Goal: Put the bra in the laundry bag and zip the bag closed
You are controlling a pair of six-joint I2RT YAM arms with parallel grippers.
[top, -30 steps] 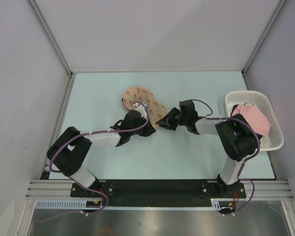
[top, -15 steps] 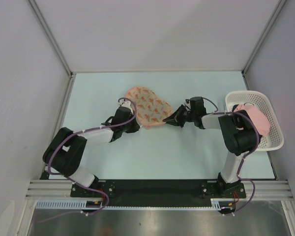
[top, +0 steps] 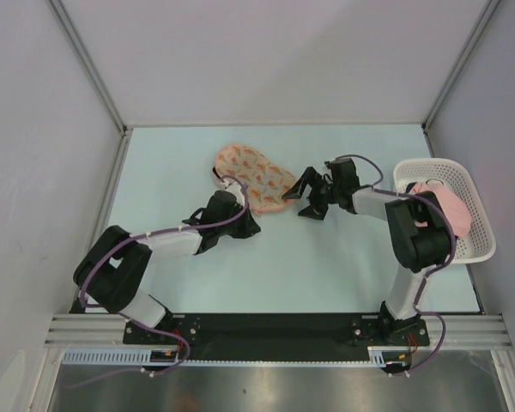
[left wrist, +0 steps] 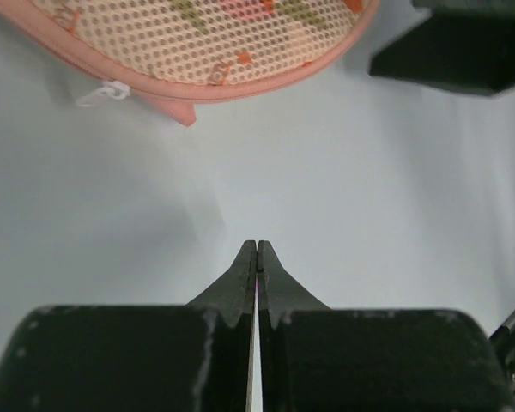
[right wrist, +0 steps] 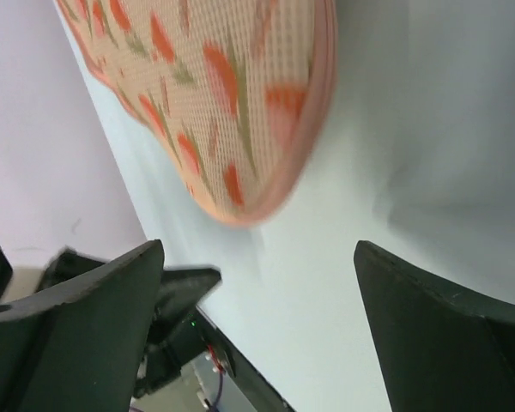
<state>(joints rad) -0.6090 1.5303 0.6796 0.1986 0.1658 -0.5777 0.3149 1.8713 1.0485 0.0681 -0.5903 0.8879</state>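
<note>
The laundry bag (top: 251,176) lies flat on the pale table, a peach mesh pouch with an orange leaf pattern. Its pink zip rim (left wrist: 240,86) looks shut along the edge I see, with a small white pull (left wrist: 103,90) lying beside it. The bra is out of view. My left gripper (top: 247,227) is shut and empty just below the bag's near edge, its tips (left wrist: 257,249) a short way from the rim. My right gripper (top: 303,199) stands wide open just right of the bag (right wrist: 215,103), touching nothing, one finger over the bag's right edge and the other over bare table.
A white lattice basket (top: 429,163) stands at the table's right edge with a pink folded cloth (top: 446,206) in it, close behind the right arm's elbow. Grey walls and metal rails close in the table on the left, back and right.
The right gripper has opened and let go of the bag's right end. The bag has shifted up and left. The left gripper, still shut, moved from the bag's left side to below it.
</note>
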